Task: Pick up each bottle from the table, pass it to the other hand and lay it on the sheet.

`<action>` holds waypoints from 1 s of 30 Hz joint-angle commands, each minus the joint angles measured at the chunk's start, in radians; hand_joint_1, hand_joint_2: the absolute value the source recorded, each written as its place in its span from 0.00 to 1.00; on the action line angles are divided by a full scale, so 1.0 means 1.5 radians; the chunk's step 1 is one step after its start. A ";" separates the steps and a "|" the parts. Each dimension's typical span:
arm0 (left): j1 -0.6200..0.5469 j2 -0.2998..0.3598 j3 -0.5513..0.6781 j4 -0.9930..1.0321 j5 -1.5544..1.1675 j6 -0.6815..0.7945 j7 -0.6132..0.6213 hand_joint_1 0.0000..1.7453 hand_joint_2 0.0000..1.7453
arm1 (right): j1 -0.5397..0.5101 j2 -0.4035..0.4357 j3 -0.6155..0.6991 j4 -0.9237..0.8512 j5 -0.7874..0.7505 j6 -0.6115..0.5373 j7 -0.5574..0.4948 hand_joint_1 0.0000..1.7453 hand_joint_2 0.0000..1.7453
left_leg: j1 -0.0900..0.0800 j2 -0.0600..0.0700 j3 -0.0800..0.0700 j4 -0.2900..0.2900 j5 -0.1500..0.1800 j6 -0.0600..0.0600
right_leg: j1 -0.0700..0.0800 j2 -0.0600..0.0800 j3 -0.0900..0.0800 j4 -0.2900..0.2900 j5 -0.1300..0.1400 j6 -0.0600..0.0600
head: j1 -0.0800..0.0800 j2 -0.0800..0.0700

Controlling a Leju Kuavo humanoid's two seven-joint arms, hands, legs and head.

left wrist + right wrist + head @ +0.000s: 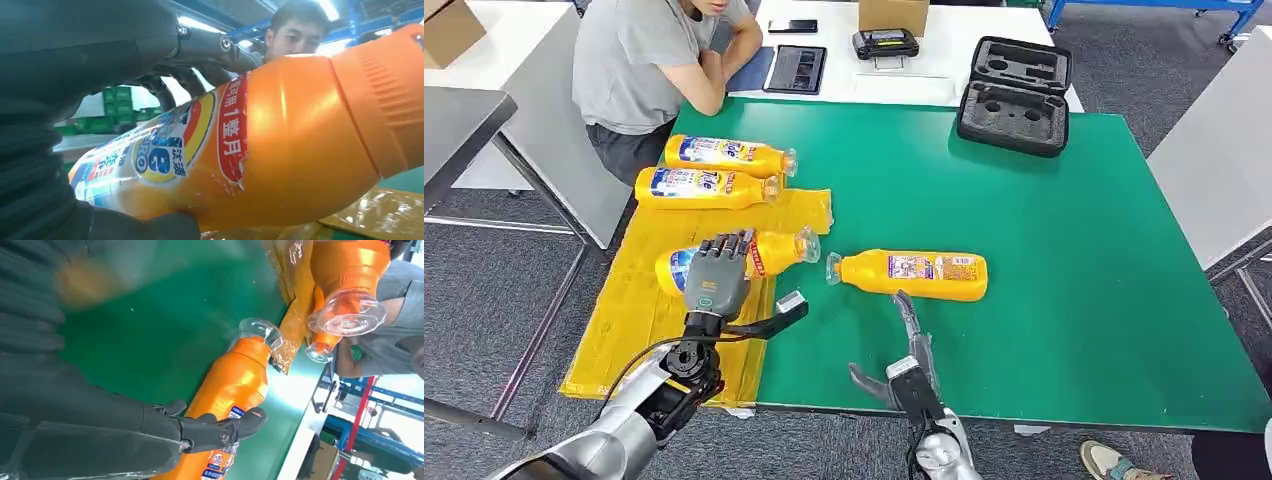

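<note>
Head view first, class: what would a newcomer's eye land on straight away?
Orange bottles lying down: two on the yellow sheet at its far end, a third under the left robot hand. A fourth bottle lies on the green table, the open right robot hand just short of it.

A lab or workshop: green desk (1044,230), white worktables (969,55), foam-lined equipment case (1016,95), stacked green crates (117,107) behind.

Green table (1074,300) carries yellow sheet (639,310), one bottle (914,273), black foam case (1014,95)

The left robot hand (717,272) hides the middle of the held bottle (774,250).
</note>
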 commanded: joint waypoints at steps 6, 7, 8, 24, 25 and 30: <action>-0.042 0.023 -0.061 0.077 -0.001 -0.002 0.024 1.00 1.00 | -0.021 -0.001 0.018 0.036 0.002 -0.004 0.004 0.00 1.00 | 0.001 0.001 0.005 -0.001 -0.002 -0.001 | 0.001 0.001 0.005 -0.001 -0.002 -0.001 | 0.000 0.000; -0.043 0.024 -0.084 0.077 -0.001 -0.004 0.035 1.00 1.00 | -0.024 -0.002 0.018 0.038 0.003 -0.004 0.004 0.00 1.00 | 0.001 0.001 0.006 0.000 -0.003 -0.001 | 0.001 0.001 0.005 0.000 -0.002 -0.001 | 0.000 0.000; -0.047 0.029 -0.119 0.080 -0.001 -0.009 0.052 1.00 1.00 | -0.026 -0.002 0.019 0.039 0.003 -0.002 0.004 0.00 1.00 | 0.000 0.001 0.002 0.000 -0.001 -0.001 | 0.000 0.001 0.002 0.000 -0.001 -0.001 | 0.000 0.000; -0.066 -0.006 -0.087 0.098 0.004 -0.064 -0.085 0.95 1.00 | -0.033 -0.001 0.023 0.045 -0.004 -0.004 0.004 0.00 1.00 | 0.001 0.000 0.004 0.000 -0.002 -0.001 | 0.001 0.000 0.004 0.000 -0.002 -0.001 | 0.000 0.000; -0.067 -0.008 -0.086 0.098 0.002 -0.066 -0.088 0.97 1.00 | -0.034 0.000 0.023 0.045 -0.004 -0.004 0.004 0.00 1.00 | 0.000 0.000 0.001 0.000 0.000 0.000 | 0.000 0.000 0.001 0.000 0.000 0.000 | 0.000 0.000; -0.086 -0.021 -0.068 0.104 -0.001 -0.079 -0.063 0.94 1.00 | -0.035 0.002 0.024 0.049 -0.003 -0.012 0.004 0.00 1.00 | 0.000 0.000 0.001 0.000 -0.001 0.000 | 0.000 0.000 0.002 0.000 -0.001 -0.001 | 0.000 0.000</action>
